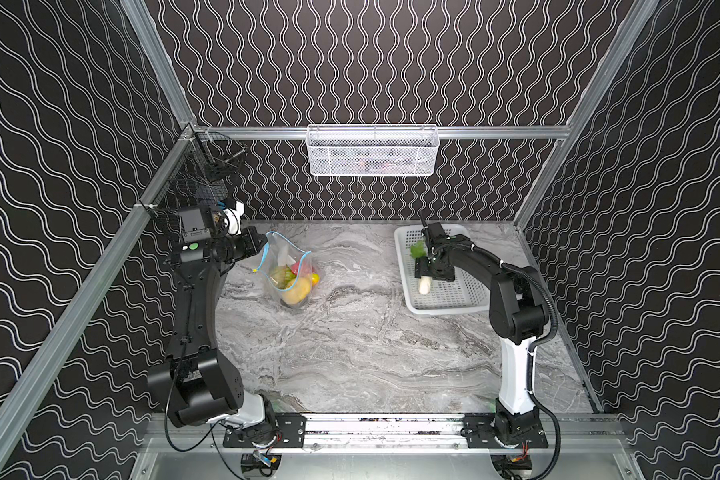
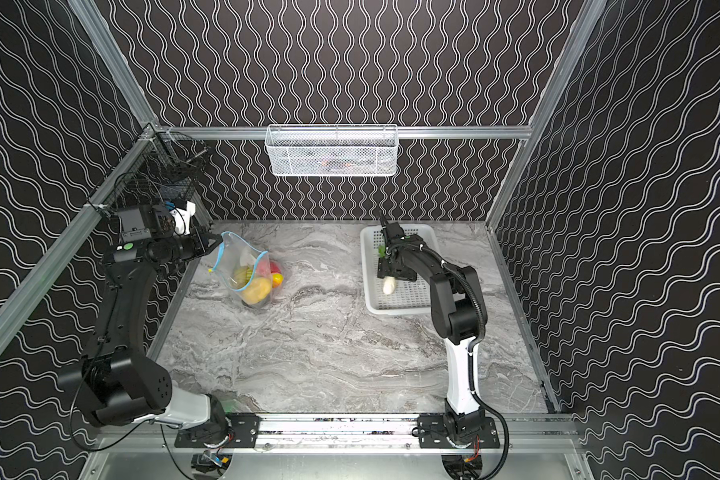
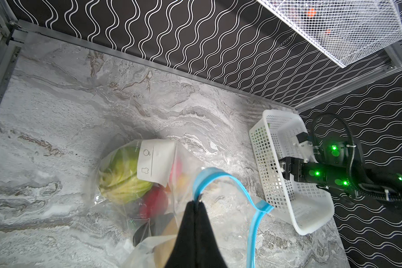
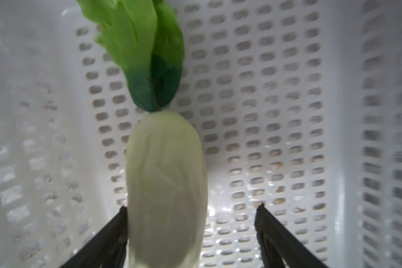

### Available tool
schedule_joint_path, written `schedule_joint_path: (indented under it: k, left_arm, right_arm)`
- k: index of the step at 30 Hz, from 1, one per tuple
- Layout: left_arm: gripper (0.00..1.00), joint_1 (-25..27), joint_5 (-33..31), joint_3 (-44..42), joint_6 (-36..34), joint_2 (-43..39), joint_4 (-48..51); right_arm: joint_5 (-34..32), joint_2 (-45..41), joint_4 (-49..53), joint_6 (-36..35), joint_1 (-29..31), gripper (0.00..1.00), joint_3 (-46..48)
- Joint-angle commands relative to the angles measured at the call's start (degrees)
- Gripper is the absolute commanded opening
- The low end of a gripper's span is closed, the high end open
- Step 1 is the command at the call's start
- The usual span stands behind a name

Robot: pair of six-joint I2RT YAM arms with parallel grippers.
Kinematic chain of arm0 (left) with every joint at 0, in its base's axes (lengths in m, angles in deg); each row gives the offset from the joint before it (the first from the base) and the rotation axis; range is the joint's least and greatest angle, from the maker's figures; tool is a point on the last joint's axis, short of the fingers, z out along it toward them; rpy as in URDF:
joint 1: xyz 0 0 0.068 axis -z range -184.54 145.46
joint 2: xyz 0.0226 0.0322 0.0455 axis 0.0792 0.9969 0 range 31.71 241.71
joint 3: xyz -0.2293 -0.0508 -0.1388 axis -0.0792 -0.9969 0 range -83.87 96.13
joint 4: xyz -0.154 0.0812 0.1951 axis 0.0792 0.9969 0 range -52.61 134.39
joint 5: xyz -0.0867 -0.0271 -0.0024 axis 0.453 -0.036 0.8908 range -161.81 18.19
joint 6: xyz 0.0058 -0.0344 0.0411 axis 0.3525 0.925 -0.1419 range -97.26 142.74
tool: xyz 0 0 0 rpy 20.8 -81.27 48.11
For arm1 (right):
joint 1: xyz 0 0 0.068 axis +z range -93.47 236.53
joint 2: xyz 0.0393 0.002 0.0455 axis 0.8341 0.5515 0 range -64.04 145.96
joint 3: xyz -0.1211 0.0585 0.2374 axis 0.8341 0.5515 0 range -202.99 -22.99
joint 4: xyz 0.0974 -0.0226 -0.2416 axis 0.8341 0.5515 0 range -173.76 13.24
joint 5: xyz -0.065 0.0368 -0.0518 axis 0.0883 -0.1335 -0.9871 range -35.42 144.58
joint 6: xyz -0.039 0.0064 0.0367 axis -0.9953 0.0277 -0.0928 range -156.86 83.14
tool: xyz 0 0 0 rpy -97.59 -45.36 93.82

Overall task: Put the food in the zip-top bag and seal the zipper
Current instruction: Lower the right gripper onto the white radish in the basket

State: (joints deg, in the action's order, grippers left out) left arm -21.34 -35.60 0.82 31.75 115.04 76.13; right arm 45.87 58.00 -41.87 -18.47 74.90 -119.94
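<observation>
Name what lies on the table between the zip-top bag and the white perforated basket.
Nothing: in both top views the marble tabletop between the zip-top bag and the basket is bare.

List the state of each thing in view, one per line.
Zip-top bag, mouth open, food inside.
Zipper, unsealed.
Left gripper, shut on the bag's rim.
White radish, lying in the plastic basket, not gripped.
Right gripper, open, astride the radish.
Plastic basket, resting on the table.
Wire basket, hanging above the table.
</observation>
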Motion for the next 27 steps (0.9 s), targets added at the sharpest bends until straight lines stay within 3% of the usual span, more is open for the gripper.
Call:
schedule_joint_path:
  k: [1,4,8,12,18,27]
  left_arm:
    - [0.0,-0.03,-0.04,-0.12,-0.31,-0.5,-0.78]
    - [0.0,0.01,-0.12,0.36,-0.4,-0.37,-0.6]
    - [0.0,0.01,0.0,0.96,-0.21,0.04,-0.29]
    - [0.0,0.01,-0.41,0.96,-0.47,-0.35,-0.23]
    - [0.0,0.01,-0.05,0.86,-0.33,-0.72,-0.25]
    - [0.0,0.01,0.7,0.25,-0.14,-0.95,-0.67]
  right_arm:
    - [-3.2,0.87,1.62,-1.16,-0.9,0.84,-2.81]
    - [-6.4,2.54,3.4,-1.12,-1.77,0.84,-7.3]
    - [-3.29,2.22,4.08,-1.09,-2.99,0.83,-12.19]
    - [0.62,-3.45,-1.86,-6.17,-2.9,0.86,-9.06]
    - [-2.37,-6.88,-1.48,-10.63,-2.91,0.91,-7.02]
    - [8.28,-5.0,3.08,-2.74,-2.9,0.86,-2.89]
